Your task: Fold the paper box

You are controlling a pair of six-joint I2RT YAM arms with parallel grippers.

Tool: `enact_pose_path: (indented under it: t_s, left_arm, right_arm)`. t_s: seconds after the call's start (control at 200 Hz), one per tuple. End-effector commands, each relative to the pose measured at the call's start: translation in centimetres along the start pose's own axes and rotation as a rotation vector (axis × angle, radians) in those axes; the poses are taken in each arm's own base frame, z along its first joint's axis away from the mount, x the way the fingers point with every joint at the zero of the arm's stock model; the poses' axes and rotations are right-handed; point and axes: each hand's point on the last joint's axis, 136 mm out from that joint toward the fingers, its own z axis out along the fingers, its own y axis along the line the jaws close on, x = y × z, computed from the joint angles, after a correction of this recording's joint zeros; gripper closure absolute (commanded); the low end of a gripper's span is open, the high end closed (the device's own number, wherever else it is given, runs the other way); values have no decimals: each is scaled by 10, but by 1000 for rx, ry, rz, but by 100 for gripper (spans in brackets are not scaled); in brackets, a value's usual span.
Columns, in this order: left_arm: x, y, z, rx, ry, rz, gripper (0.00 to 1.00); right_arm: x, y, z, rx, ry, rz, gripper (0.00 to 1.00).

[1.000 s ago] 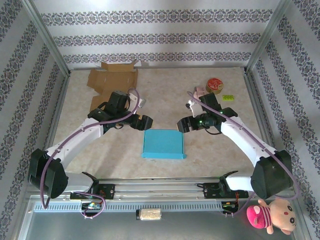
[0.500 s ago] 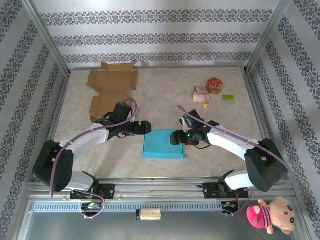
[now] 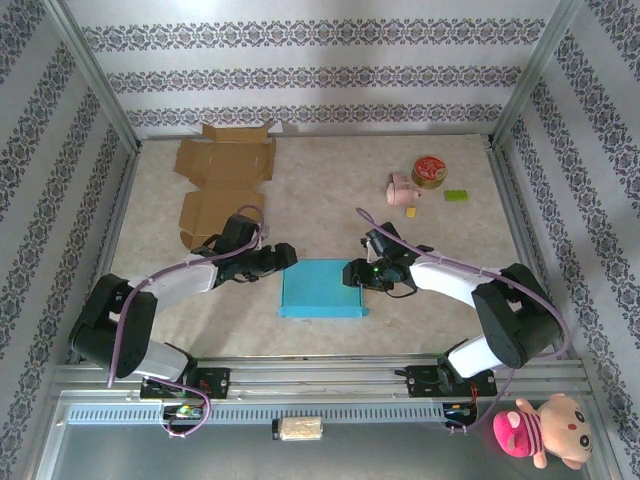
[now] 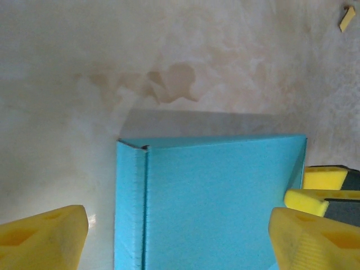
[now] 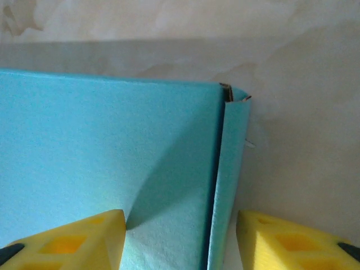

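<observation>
Lying near the front middle of the bench, a blue paper box looks light, thin-walled and easily creased, so a gentle hold on its side walls suits it best. The left hand hangs spread wide at the box's left edge. The right hand straddles the right wall, half spread, seemingly not yet pinching.

We count one light-blue paper box, one flat brown cardboard blank, one round red-and-gold tin, one small pink pig figure, one small rectangular green block, one tiny yellow block and one pink-headed cream plush toy.
</observation>
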Motion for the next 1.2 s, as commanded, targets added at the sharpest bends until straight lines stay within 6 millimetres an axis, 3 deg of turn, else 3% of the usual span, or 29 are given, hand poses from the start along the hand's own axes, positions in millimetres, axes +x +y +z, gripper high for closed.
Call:
enact_pose_path:
  t_s: [0.0, 0.15, 0.445, 0.795, 0.919, 1.019, 1.199]
  left_arm:
    - [-3, -20, -6, 124, -28, -26, 16]
    - [3, -21, -9, 162, -28, -5, 16]
    - [7, -22, -3, 267, -9, -45, 15]
    - [4, -41, 10, 432, 6, -95, 16]
    - [6, -58, 20, 502, 2, -111, 25]
    - [6, -72, 26, 522, -17, -109, 39]
    - [-5, -83, 20, 549, -68, -133, 58]
  right_arm:
    - [6, -4, 9, -40, 15, 20, 53]
    - [1, -22, 8, -117, -15, 76, 67]
    - [-12, -37, 11, -320, -67, 190, 72]
    - [-18, -47, 16, -376, -74, 245, 74]
    - [-20, -47, 14, -375, -85, 249, 73]
    - [-21, -46, 13, -378, -86, 249, 72]
    - [-25, -43, 2, -378, -118, 240, 66]
